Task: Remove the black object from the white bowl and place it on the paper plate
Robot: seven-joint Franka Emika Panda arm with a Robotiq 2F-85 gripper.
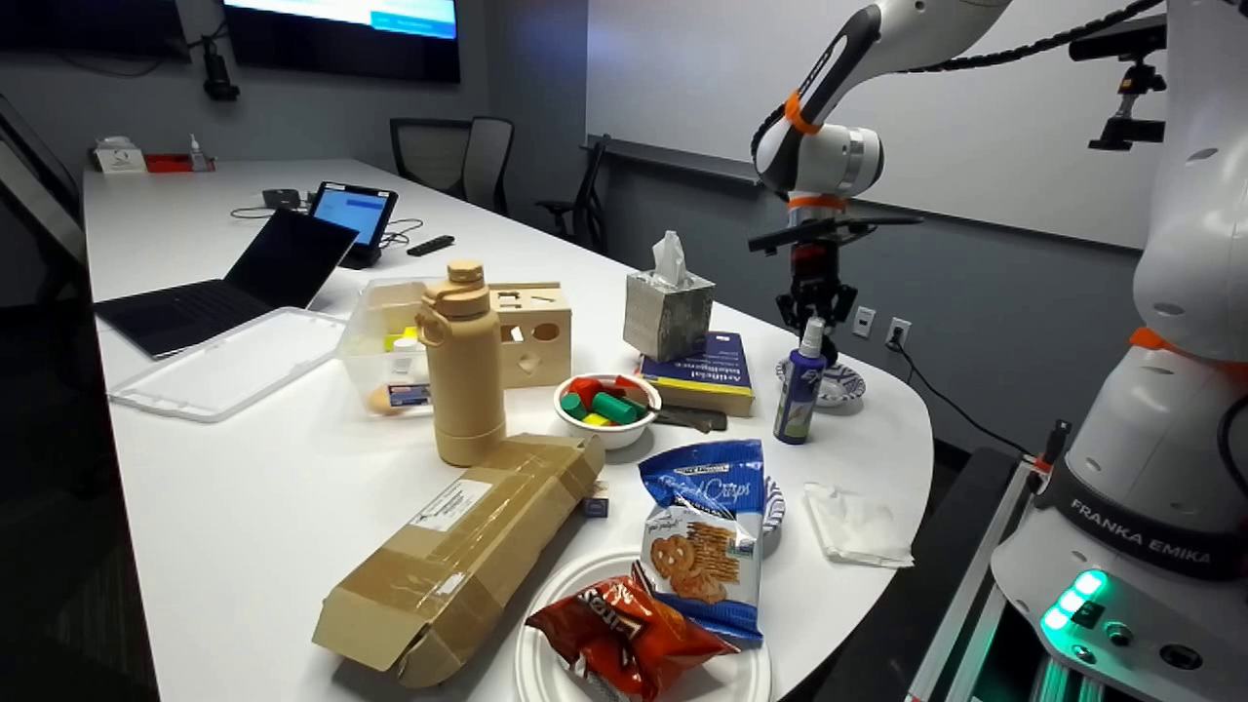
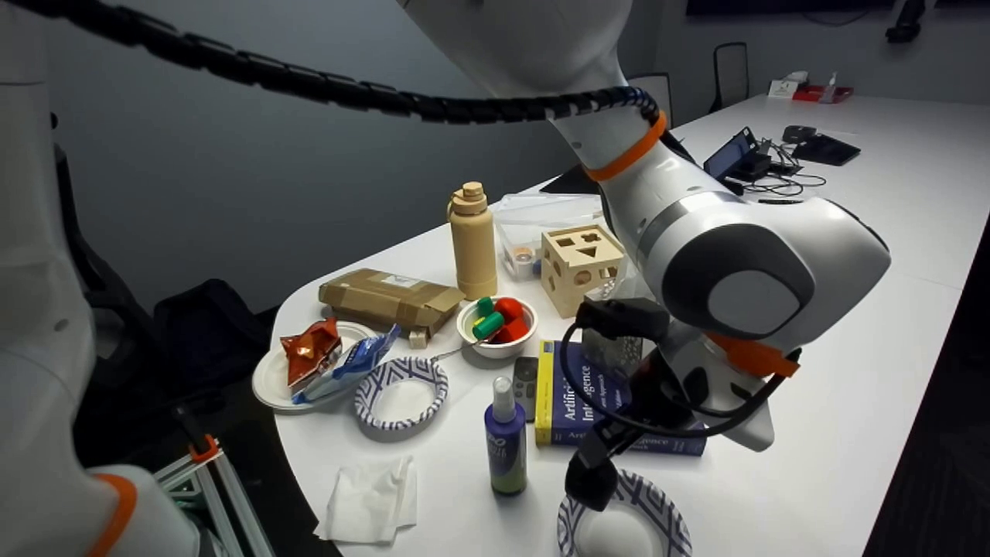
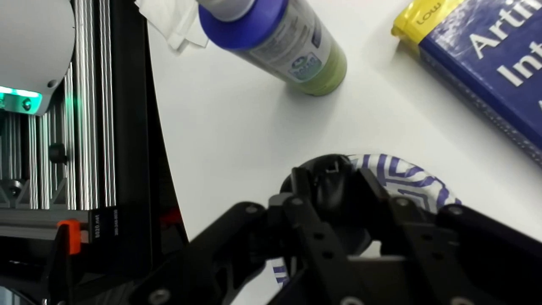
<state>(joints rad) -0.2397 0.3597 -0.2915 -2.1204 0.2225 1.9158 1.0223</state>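
Note:
My gripper (image 3: 332,170) is opening around a dark, rounded black object (image 3: 330,195), with a finger on each side of it. In an exterior view, the gripper (image 2: 599,449) points down and the black object (image 2: 591,481) overlaps the far rim of a purple-and-white patterned paper plate (image 2: 657,510). That plate also shows in the wrist view (image 3: 406,178), partly hidden by the gripper. I cannot tell whether the object touches the plate. The white bowl (image 1: 624,442) holds red, green and yellow pieces; it also shows in an exterior view (image 2: 503,350), away from the gripper.
A purple spray bottle (image 2: 506,449) stands close to the gripper and plate. A thick blue book (image 2: 568,402) carries a tissue box (image 1: 668,312). Another patterned plate (image 2: 441,379), a white plate with snack bags (image 2: 267,379), napkins (image 2: 371,503) and a tan bottle (image 1: 468,380) are around.

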